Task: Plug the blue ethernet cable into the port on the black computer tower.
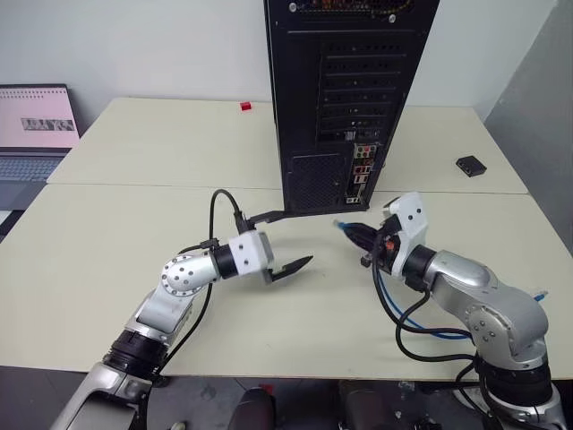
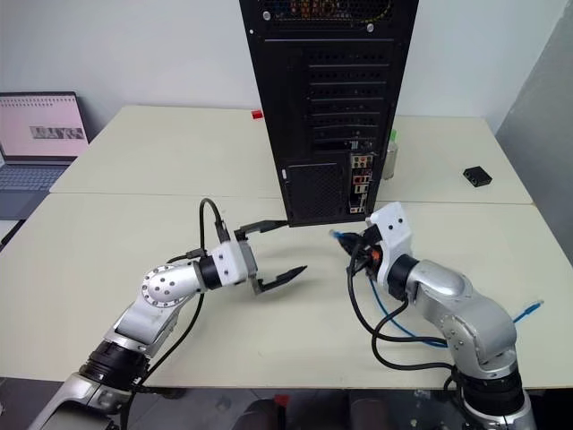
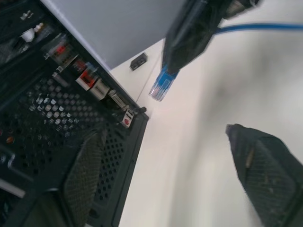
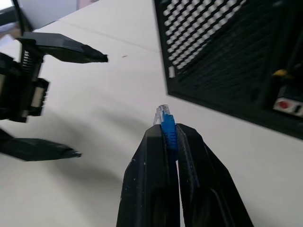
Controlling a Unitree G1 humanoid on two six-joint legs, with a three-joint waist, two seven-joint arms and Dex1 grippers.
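Note:
The black computer tower (image 1: 349, 90) stands at mid-table with its rear face towards me. The port lies somewhere in the strip of small coloured connectors (image 1: 362, 168); I cannot pick it out. My right gripper (image 1: 355, 233) is shut on the blue ethernet cable (image 1: 434, 332) just behind its clear plug (image 4: 162, 113). The plug points left, a little in front of the tower's lower right corner. The cord trails back under the right arm to its free end (image 1: 540, 294). My left gripper (image 1: 291, 240) is open, level, facing the plug across a short gap, with nothing between its fingers (image 3: 265, 165).
An open laptop (image 1: 36, 134) sits at the far left edge. A small black box (image 1: 470, 165) lies at the back right, a small red object (image 1: 245, 107) behind the tower's left side, and a small bottle (image 2: 391, 152) beside its right side.

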